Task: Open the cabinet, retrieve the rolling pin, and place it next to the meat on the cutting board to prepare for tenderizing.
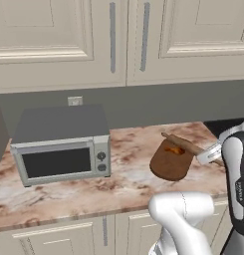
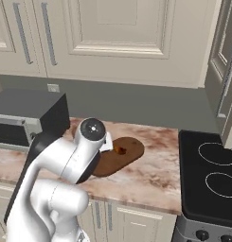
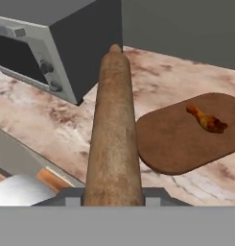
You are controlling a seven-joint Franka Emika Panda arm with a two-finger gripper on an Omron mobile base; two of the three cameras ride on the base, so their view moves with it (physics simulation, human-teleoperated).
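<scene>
My gripper (image 3: pixel 112 199) is clamped on the rolling pin (image 3: pixel 112 139), which runs straight out from my fingers above the marble counter (image 3: pixel 52 120), its far end pointing toward the microwave (image 3: pixel 66 53). The cutting board (image 3: pixel 186 137) lies just beside it, with the meat (image 3: pixel 206 120) sitting toward the board's far side. The cabinet (image 1: pixel 113 40) doors overhead are shut, except the open one at the right above the stove. My judgement: carry the pin across over the board's bare near half, lower it level, and let go only once it rests flat, clear of the meat, so it cannot roll.
</scene>
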